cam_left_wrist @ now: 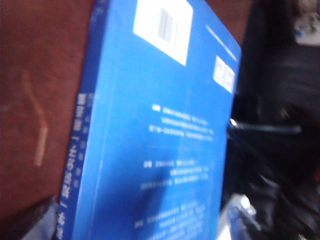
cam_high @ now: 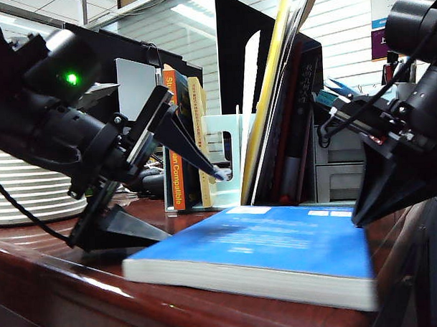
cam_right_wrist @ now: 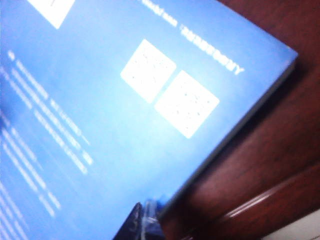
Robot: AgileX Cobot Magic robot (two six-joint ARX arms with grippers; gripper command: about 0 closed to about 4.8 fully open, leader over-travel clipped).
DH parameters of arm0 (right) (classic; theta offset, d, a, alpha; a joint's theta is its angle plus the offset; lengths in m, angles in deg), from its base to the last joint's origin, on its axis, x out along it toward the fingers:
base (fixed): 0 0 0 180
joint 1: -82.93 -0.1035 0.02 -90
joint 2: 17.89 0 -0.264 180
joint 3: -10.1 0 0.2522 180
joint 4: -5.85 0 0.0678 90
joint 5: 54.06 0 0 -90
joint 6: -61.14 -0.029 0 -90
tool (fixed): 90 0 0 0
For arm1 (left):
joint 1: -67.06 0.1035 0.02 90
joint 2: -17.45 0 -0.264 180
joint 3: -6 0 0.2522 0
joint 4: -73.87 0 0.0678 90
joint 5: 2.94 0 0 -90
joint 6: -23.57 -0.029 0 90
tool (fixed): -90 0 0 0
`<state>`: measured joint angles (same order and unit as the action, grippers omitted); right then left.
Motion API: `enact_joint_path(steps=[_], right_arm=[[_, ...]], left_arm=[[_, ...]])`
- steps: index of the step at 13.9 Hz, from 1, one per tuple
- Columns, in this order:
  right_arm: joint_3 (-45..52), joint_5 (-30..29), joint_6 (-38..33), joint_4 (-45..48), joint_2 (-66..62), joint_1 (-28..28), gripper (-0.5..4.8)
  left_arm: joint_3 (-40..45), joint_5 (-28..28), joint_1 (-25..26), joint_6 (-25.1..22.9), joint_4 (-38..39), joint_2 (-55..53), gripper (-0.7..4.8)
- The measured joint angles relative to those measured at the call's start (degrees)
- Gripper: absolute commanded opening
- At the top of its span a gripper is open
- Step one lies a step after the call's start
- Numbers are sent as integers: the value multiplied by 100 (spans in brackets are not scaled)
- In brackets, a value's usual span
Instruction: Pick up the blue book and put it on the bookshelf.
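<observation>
- In the exterior view, we see the blue book (cam_high: 261, 252) lying flat, cover up, on the dark wooden table (cam_high: 57, 284), with its cream page edges facing us. The left gripper (cam_high: 161, 176) stands at about nine o'clock from the book, its fingers spread wide apart, one tip raised toward the rack and the other low by the table, holding nothing. The right gripper (cam_high: 374, 201) sits at about three o'clock, its dark fingers together over the book's far right corner. The pale green bookshelf (cam_high: 222, 160) stands at twelve o'clock behind the book, already holding an orange-spined book (cam_high: 175, 147) and a thin yellow book (cam_high: 270, 97).
- In the left wrist view, the book (cam_left_wrist: 155, 135) fills the frame, its spine edge toward the bare table (cam_left_wrist: 40, 75). We judge it thick and fairly heavy, stiff across its bulk but with a glossy, slippery cover; the spine edge is the firmest place to take it.
- In the right wrist view, we see the closed tip of the right gripper (cam_right_wrist: 142, 222) at the book's (cam_right_wrist: 100, 125) long edge, empty; whether it touches we cannot tell. We judge an edge must be raised before wide fingers can pinch across the thickness.
</observation>
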<state>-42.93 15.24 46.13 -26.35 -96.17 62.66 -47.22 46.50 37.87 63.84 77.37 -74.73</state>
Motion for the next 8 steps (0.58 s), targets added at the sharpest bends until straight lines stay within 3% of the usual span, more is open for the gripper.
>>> enact_joint_path(steps=[5,8], right_arm=[[-20,-140,2,103,-105,-26,-5],[-13,850,2,-31,240,-39,-5]], left_arm=[[2,-341,-334,-199,127,-26,452],[2,-232,-358,-199,107,-26,451]])
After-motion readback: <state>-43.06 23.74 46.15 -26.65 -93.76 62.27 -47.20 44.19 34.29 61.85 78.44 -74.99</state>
